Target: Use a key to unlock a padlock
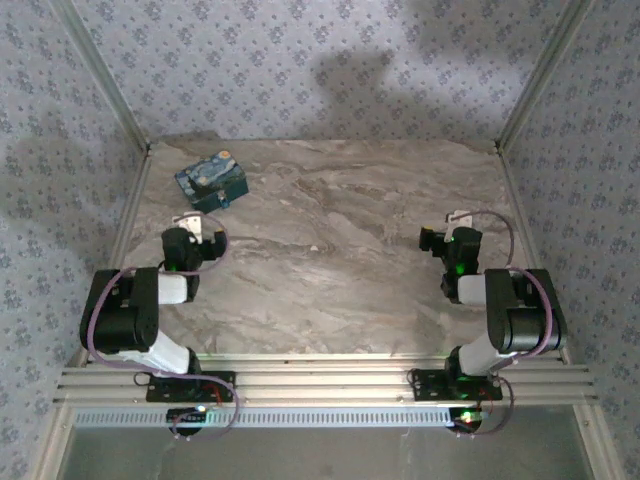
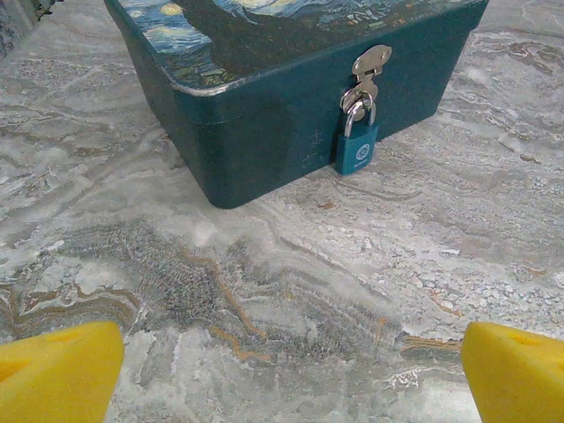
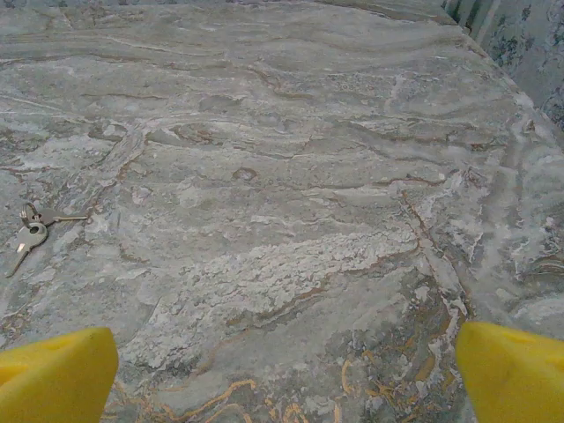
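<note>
Grippers nearest: the left gripper (image 2: 291,374) and the right gripper (image 3: 286,374) both stand spread wide and empty, low over the grey marbled tabletop (image 3: 308,220). Ahead and left of the right one lie the small silver keys (image 3: 33,231) on a ring. They look thin, light and flat on the stone, likely slippery to pinch, so the broad bow seems the best hold. Farther off, before the left one, the small blue padlock (image 2: 356,145) hangs closed from the silver hasp (image 2: 370,66) of a dark teal box with a painted lid (image 2: 256,123) — rigid, but probably free to swing, so its body wants steadying.
</note>
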Robot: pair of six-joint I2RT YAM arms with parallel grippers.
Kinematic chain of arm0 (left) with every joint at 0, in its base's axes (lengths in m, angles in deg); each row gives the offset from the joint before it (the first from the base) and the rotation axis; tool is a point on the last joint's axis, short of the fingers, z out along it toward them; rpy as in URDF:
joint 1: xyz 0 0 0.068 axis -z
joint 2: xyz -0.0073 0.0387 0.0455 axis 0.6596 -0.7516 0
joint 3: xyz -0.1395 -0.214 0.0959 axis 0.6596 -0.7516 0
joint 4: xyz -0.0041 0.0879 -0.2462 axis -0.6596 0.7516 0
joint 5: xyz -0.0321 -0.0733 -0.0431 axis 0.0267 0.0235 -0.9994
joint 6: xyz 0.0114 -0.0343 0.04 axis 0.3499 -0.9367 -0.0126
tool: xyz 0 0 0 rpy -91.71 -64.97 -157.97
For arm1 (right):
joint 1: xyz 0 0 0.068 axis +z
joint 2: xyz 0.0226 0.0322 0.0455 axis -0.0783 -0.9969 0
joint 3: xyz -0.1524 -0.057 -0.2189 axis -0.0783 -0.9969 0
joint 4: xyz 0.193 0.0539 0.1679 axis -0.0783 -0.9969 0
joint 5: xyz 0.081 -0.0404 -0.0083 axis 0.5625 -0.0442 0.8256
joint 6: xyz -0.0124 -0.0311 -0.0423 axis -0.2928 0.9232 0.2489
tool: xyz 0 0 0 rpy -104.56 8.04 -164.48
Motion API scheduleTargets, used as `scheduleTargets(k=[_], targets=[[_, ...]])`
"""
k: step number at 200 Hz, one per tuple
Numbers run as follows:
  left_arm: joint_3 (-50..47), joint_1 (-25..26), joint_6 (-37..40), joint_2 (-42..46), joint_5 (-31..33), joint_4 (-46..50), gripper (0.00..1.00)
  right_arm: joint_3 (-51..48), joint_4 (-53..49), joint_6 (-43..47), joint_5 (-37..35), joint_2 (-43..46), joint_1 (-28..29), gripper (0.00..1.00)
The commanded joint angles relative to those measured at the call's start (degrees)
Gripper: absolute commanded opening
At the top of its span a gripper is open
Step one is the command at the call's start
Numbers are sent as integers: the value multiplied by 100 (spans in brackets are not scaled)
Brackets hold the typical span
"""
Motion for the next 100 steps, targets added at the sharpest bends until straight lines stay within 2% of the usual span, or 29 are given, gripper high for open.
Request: scheduleTargets(k=[1, 100], targets=[[121, -8, 67, 38, 29, -135, 98, 32, 153, 105, -57, 8, 28, 100], [121, -9, 64, 36, 29, -135, 98, 30, 145, 100, -31, 6, 12, 100]])
